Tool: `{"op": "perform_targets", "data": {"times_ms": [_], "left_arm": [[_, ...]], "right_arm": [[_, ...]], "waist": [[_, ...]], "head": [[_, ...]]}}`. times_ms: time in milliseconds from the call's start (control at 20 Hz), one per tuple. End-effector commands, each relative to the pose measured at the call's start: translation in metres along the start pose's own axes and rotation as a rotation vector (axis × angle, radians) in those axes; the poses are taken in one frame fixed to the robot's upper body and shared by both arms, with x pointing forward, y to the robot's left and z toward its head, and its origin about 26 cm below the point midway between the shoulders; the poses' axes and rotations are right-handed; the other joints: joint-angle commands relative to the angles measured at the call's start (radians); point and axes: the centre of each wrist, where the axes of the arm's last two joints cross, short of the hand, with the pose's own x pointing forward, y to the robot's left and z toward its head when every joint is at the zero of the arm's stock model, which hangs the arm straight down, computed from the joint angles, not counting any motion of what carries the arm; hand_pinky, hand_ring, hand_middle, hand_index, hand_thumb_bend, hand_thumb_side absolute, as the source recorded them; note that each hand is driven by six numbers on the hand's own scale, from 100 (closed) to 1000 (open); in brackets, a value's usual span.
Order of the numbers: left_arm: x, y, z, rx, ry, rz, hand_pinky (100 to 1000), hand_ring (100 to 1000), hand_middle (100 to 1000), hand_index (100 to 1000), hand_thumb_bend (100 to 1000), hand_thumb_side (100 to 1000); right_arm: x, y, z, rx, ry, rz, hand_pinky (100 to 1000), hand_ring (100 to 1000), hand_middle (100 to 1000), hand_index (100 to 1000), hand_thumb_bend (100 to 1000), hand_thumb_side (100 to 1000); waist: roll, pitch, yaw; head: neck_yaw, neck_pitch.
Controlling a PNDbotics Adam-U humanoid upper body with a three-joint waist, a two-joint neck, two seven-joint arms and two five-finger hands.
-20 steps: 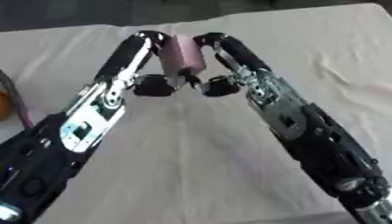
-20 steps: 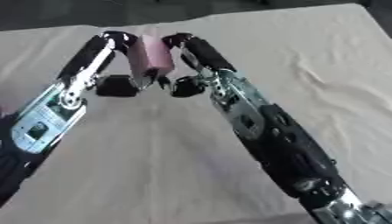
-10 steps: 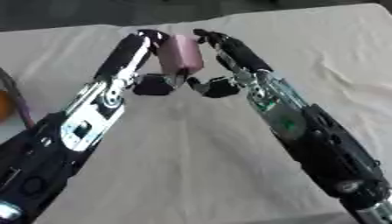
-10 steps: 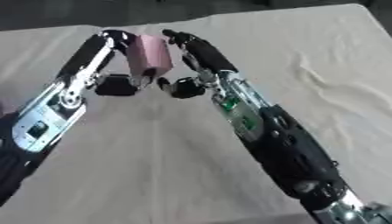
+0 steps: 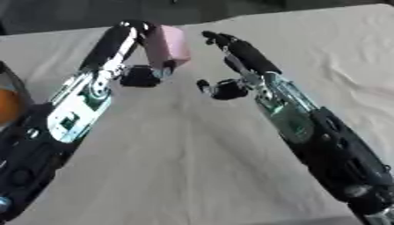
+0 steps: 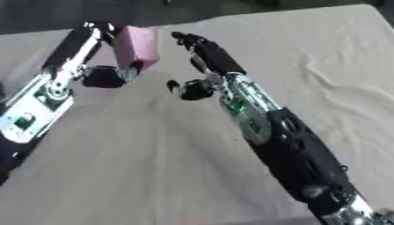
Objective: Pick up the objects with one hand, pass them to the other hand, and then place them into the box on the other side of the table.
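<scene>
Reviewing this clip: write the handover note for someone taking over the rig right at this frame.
Left hand: shut on the pink block, held up above the cloth-covered table.
Right hand: open, beside the block with a gap, holding nothing.
Done: the block is in the left hand alone, so the pass looks complete.
Left: carry the block to the box on the left side. Only a dark rim with something orange shows at the left edge, possibly that box; placing is not yet done.

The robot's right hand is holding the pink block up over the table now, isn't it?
Not quite. The left hand is holding the pink block over the table. The right hand is beside it and not touching it. The left eye view shows the gap.
</scene>
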Motion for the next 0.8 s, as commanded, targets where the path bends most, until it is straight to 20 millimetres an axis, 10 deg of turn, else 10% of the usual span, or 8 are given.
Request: {"op": "perform_targets", "data": {"times_ms": [50,800], "left_arm": [[-0.016,0.044,0.007,0.041,0.016,-0.041,841,672,532,418,108,100],[-0.114,0.134,0.102,0.074,0.363,-0.120,842,680,542,426,104,109]], "right_arm": [[-0.007,-0.012,0.002,-0.025,0.018,0.015,865,923,812,976,326,101],[-0.029,-0.016,0.022,-0.068,0.101,-0.013,851,902,810,949,264,116]], "waist": [[0.000,-0.031,0.002],[-0.022,-0.024,0.003]], "head": [[0.011,0.002],[0.147,0.003]]}}
